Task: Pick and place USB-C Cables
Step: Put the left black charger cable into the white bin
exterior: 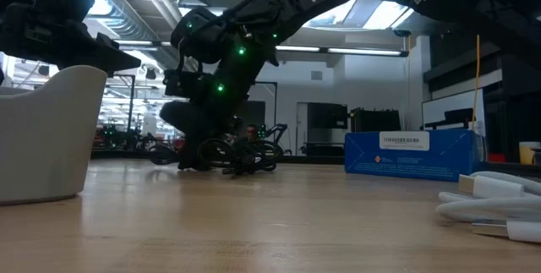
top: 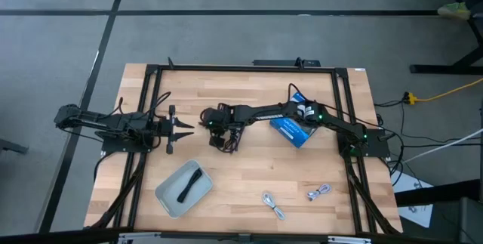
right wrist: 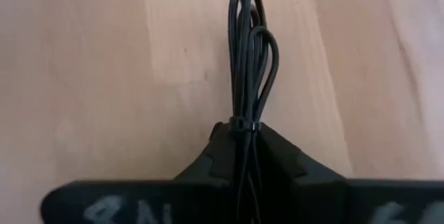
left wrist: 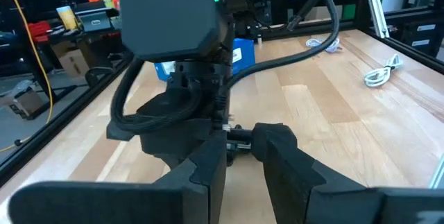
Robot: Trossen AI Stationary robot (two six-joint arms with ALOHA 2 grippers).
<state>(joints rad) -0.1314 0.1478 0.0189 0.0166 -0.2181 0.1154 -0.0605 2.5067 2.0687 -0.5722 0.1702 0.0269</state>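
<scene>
Black bundled cable pinched by right gripper at table centre, per high view; another black one already in grey tray near front-left corner, two silvery ones along front edge. Left gripper parked just left, jaws narrow.

Low view: "TROSSEN" on arm; blue box label unreadable.

Right wrist view: fingers clamped on the tie. Lift straight, clear the loops, then swing over tray.

Black cable, blue box
</scene>
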